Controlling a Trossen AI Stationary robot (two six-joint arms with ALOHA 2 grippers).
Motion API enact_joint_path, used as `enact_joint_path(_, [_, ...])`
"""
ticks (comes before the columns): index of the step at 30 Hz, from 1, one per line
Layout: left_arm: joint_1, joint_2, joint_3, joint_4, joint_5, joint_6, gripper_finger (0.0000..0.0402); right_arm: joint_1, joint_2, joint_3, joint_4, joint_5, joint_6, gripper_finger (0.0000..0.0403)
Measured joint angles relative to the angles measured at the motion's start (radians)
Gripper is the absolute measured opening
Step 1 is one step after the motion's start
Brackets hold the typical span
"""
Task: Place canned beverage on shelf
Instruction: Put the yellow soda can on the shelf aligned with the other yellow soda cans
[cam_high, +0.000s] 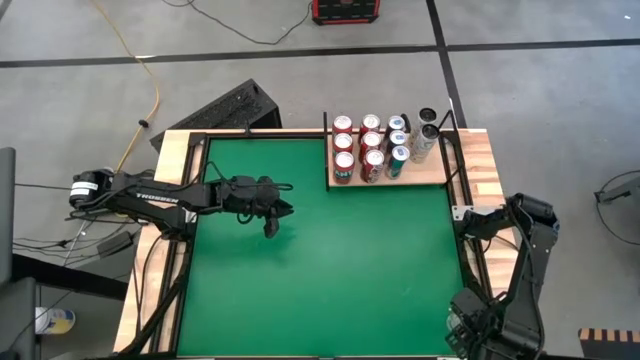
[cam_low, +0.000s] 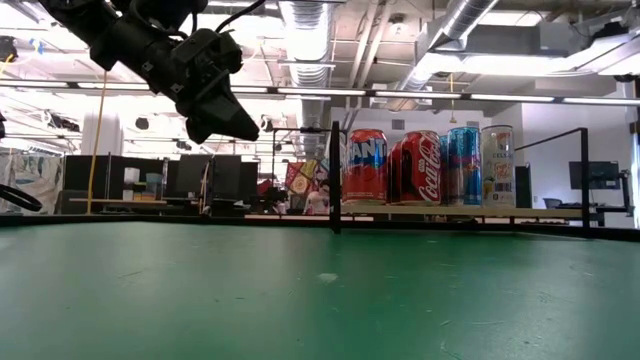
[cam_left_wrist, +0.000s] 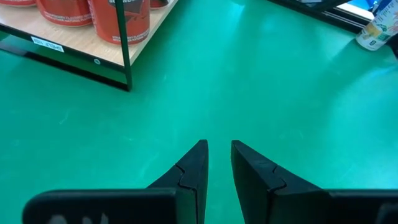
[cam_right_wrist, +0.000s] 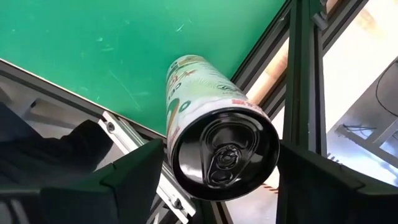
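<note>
Off the table at four o'clock: right gripper (cam_right_wrist: 214, 177) spread around rigid, slick can (cam_right_wrist: 211, 121); mid-body grip safest. Left gripper (cam_left_wrist: 217, 165) pressed together.

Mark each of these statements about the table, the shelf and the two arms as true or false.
1. The shelf already holds several cans. True.
2. The left gripper holds a can. False: its fingers are shut on nothing, above bare green table.
3. A green-and-white can sits between the right gripper fingers. True.
4. The shelf stands at the table's near edge. False: it stands at the far edge, right of the middle.
5. The right arm reaches over the shelf. False: it is folded off the table's right edge.
</note>
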Motion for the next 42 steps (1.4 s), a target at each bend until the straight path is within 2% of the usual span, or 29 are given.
enact_joint_path(7, [0.0,0.0,0.0,-0.006,0.007,0.0,0.0056,0.0,0.0,-0.002,0.0,-0.003,0.0,0.0314])
enact_joint_path(13, [0.0,0.0,0.0,-0.006,0.007,0.0,0.0056,-0.004,-0.009,-0.07,0.056,-0.046,-0.048,0.0301])
enact_joint_path(18, [0.0,0.0,0.0,-0.002,0.008,0.0,0.0056,-0.023,-0.003,-0.038,0.03,-0.038,-0.098,0.0289])
enact_joint_path(22, [0.0,0.0,0.0,0.0,0.007,0.007,0.0056,-0.044,0.007,0.018,-0.06,0.037,-0.139,0.0288])
enact_joint_path(26, [0.0,0.0,0.0,0.001,0.007,0.008,0.0056,-0.1,-0.028,0.039,-0.059,0.184,-0.232,0.0287])
enact_joint_path(29, [0.0,0.0,0.0,0.001,0.007,0.008,0.0056,-0.166,-0.053,0.039,-0.073,0.253,-0.331,0.0287])
enact_joint_path(33, [0.0,0.0,0.0,0.001,0.007,0.009,0.0056,-0.3,-0.101,0.04,-0.065,0.292,-0.525,0.0286])
enact_joint_path(42, [0.0,0.0,0.0,-0.003,0.007,0.022,0.0056,-0.744,-0.151,0.032,-0.069,0.313,-1.111,0.0286])
